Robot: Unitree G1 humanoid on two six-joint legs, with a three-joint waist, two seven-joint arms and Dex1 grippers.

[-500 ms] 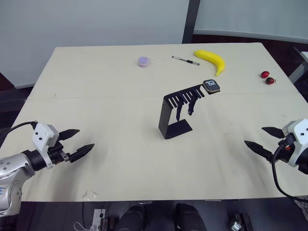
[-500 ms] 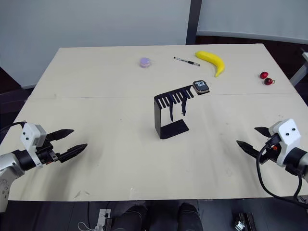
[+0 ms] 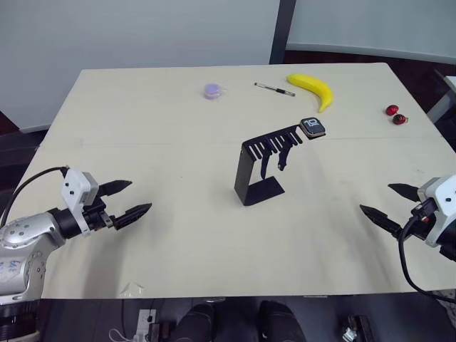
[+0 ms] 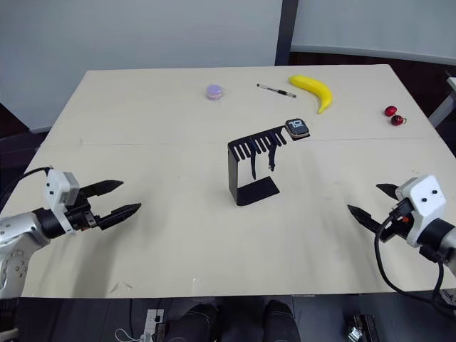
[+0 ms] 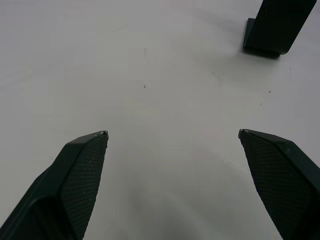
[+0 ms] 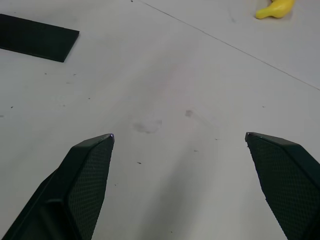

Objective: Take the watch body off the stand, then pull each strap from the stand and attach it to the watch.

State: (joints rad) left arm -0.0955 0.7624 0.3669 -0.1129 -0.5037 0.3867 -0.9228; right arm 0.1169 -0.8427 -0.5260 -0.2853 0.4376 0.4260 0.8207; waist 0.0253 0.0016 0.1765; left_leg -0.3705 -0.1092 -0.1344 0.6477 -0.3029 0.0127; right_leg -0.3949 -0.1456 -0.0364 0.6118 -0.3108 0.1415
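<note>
Left tool [image 3: 129,200] and right tool [image 3: 383,205] both spread wide, empty, low over the surface [image 3: 142,128] near its front corners. Stand [image 3: 260,167] upright mid-surface, well apart from both; watch body [image 3: 313,127] sits on its comb end, two navy straps [image 3: 273,161] hang beneath.

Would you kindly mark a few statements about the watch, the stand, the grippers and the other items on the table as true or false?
1. The watch body sits on the stand's top end. True.
2. The left gripper is shut on a strap. False: it is open, holding nothing, well away from the stand.
3. Both straps hang from the stand's comb. True.
4. The banana lies between the two grippers. False: it lies at the table's far side, beside the pen.
5. The right gripper is open. True.
</note>
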